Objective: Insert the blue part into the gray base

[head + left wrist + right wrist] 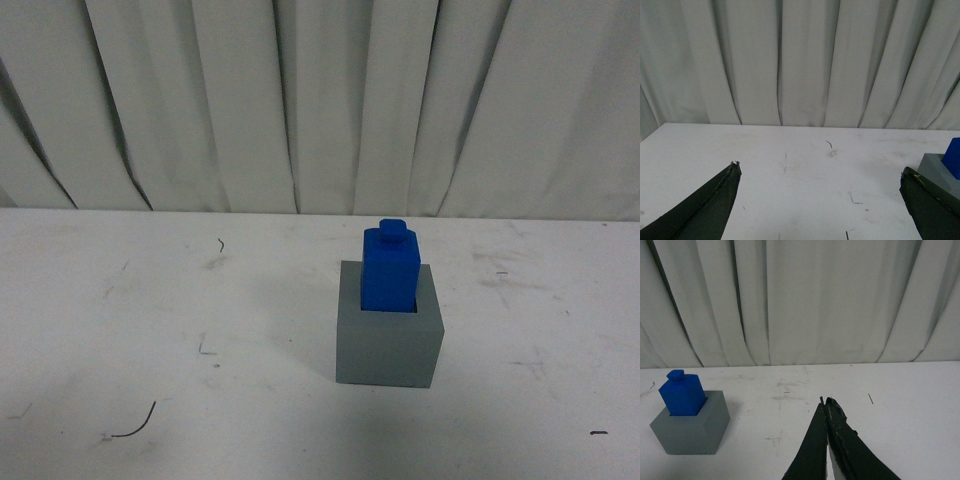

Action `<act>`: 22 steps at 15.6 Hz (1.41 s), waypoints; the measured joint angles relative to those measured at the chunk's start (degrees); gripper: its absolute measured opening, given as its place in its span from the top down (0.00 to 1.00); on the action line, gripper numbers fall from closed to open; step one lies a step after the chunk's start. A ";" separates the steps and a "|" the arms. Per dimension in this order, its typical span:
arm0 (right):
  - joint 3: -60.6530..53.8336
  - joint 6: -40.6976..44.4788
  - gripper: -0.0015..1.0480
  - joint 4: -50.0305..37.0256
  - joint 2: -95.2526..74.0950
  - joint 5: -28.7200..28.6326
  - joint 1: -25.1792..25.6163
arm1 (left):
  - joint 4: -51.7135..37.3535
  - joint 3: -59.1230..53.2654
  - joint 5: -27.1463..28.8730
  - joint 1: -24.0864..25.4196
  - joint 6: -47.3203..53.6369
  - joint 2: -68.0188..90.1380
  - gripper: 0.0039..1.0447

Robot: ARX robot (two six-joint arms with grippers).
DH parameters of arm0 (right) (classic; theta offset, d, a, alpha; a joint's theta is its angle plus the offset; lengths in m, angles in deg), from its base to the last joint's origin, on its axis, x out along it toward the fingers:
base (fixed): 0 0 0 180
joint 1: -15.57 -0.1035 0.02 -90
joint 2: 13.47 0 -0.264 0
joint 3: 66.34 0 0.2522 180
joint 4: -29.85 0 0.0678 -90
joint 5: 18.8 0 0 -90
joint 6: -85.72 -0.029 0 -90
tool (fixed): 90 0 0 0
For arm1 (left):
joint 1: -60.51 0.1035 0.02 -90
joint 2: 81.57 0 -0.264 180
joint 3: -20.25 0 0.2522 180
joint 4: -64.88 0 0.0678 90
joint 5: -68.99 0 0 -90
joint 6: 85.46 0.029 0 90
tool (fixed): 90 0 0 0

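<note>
Well apart from both sets of jaws, the blue part [390, 268] stands upright in the recess of the gray base [389, 345] on the desk [150, 330]. Left gripper [820, 175] jaws are spread wide; right gripper [826, 401] jaws are pressed together, empty. Insertion looks complete; nothing appears left.

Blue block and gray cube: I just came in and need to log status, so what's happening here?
Nothing is being handled right now. The blue part stands upright in the recess of the gray base on the white table, its upper half and knob sticking out. Both arms are clear of it: the left tool is open with nothing between its fingers, and the right tool is shut and empty, off to the side of the base.
</note>
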 joint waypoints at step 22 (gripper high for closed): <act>0.00 -0.04 0.06 0.02 0.00 0.00 0.00 | 0.00 0.00 0.00 0.00 -0.02 0.00 0.06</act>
